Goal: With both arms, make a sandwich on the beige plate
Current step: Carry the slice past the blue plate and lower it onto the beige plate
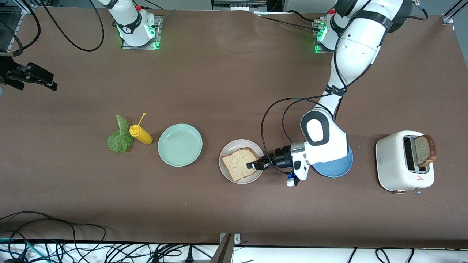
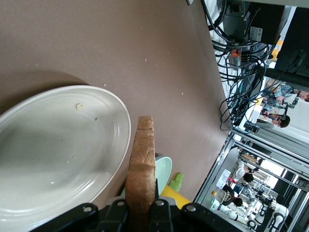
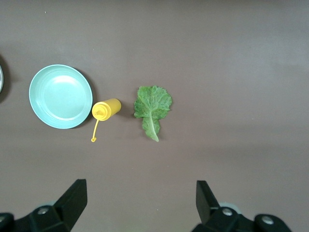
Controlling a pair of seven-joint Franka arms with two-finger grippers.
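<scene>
My left gripper point(image 1: 256, 164) is shut on the edge of a brown bread slice point(image 1: 239, 163) and holds it over the beige plate point(image 1: 227, 149). In the left wrist view the slice point(image 2: 142, 164) shows edge-on between my gripper's point(image 2: 141, 205) fingers, with the plate point(image 2: 58, 154) close beside it. A second slice point(image 1: 426, 149) stands in the white toaster point(image 1: 395, 164). The lettuce leaf point(image 1: 119, 137) lies on the table toward the right arm's end. My right gripper point(image 3: 140, 193) is open and empty, high over the table near the leaf point(image 3: 152, 106).
A yellow mustard bottle point(image 1: 140, 134) lies between the lettuce and the mint-green plate point(image 1: 180, 145). A blue plate point(image 1: 334, 168) sits partly under my left arm. Cables run along the table's edge nearest the front camera.
</scene>
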